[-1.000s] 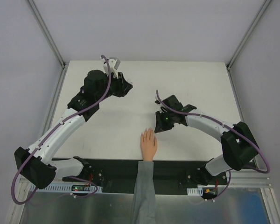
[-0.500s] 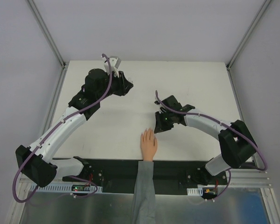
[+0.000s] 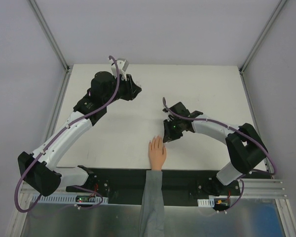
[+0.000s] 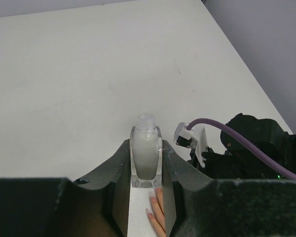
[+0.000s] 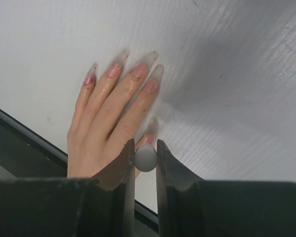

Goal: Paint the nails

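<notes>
A peach hand (image 3: 157, 152) with a grey sleeve (image 3: 152, 202) lies flat at the table's near edge. Its long pale pink nails (image 5: 139, 69) show clearly in the right wrist view. My right gripper (image 3: 166, 138) is shut on a round grey brush cap (image 5: 146, 158), held just over the nail of the outermost finger (image 5: 149, 136); the brush itself is hidden under the cap. My left gripper (image 3: 134, 90) is a little left of the table's middle, shut on an uncapped bottle of pale polish (image 4: 146, 154), held upright. Two fingertips of the hand (image 4: 157, 210) show below the bottle.
The white table (image 3: 207, 94) has a black strip (image 3: 187, 177) along its near edge, under the sleeve. Metal frame posts (image 3: 49, 34) stand at the back corners. The right arm (image 4: 251, 148) shows in the left wrist view.
My left gripper has barely moved with the bottle. My right gripper has barely moved and stays at the hand's fingertips.
</notes>
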